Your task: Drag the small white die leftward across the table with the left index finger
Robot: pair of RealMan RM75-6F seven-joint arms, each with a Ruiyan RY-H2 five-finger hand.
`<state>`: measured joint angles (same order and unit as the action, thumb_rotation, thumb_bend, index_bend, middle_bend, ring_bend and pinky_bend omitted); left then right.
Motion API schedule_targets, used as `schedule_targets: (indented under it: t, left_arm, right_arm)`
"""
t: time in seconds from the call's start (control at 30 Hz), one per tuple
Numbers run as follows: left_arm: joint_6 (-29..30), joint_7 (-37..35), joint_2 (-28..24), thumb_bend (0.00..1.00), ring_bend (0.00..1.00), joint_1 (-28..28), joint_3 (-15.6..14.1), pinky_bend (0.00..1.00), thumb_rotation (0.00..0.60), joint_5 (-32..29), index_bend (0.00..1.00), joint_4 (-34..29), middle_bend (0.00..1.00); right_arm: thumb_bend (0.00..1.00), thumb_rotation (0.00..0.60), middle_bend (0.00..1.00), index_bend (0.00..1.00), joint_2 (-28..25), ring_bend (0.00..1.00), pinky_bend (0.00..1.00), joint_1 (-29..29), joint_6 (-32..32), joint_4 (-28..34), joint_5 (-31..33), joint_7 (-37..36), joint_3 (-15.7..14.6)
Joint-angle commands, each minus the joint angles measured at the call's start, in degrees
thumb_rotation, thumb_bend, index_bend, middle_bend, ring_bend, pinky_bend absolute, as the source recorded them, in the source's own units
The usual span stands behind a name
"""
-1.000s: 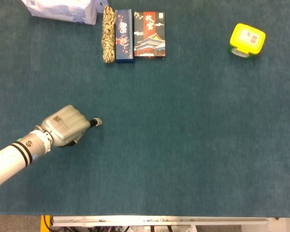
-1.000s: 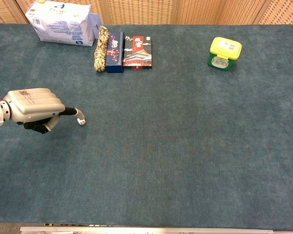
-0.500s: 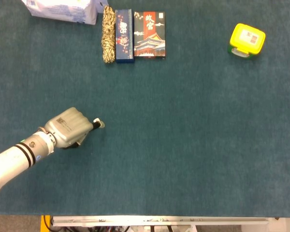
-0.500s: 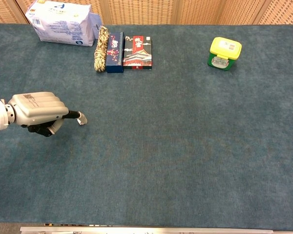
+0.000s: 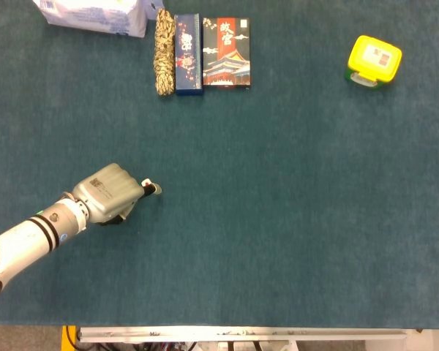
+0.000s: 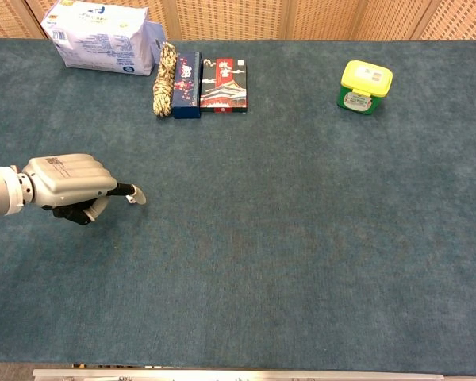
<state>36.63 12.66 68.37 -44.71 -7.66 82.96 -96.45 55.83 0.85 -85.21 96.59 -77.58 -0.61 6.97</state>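
1. We see our left hand (image 5: 108,194) (image 6: 70,181) curled into a fist with only the index finger (image 6: 125,190) stretched out, its tip on or against the small white die (image 5: 154,189) (image 6: 137,195); nothing is grasped.
2. The die sits on the table (image 5: 278,219) right at that fingertip, on the side toward the fist; it is so small that we cannot tell whether the tip presses on top of it or merely touches its side.
3. From the die toward the table's left edge, the hand and forearm cover the first stretch of cloth, and bare cloth lies above and below the arm.
4. Toward the near edge from the die, we see an unbroken band of teal cloth; to the right of the die it runs wide and open as well.
5. Far from the die, along the back edge, lie a coiled rope (image 5: 163,50) (image 6: 164,78), just beside it a blue box (image 5: 188,54) (image 6: 188,74), and next to that a red and black box (image 5: 227,53) (image 6: 224,75).
6. A white packet (image 5: 95,13) (image 6: 101,36) lies left of the rope; the head view cuts off its top.
7. A yellow-lidded container (image 5: 373,61) (image 6: 364,86) stands well apart from the die, at the far right.
8. The left arm is cut off by the frame edge in both views, the curled fingers are partly hidden under the fist, and our right hand shows in neither view.
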Motion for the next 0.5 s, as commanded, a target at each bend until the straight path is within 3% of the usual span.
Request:
schedule_targets:
  t: [0.03, 0.5]
  left_arm:
    - [-0.1, -0.2, 0.2, 1.0, 0.99, 0.0, 0.0, 1.0, 0.6, 0.0, 0.17, 0.2, 1.0]
    - [0.1, -1.7, 0.6, 1.0, 0.99, 0.5, -0.5, 1.0, 0.6, 0.6, 0.17, 1.9, 1.0]
  right_arm:
    - [0.2, 0.6, 0.32, 0.33, 0.0, 0.19, 0.35, 0.0, 0.0, 0.0, 0.1, 0.1, 0.0]
    - [0.2, 0.6, 0.32, 0.33, 0.0, 0.19, 0.35, 0.2, 0.5, 0.1, 0.0, 0.3, -0.2]
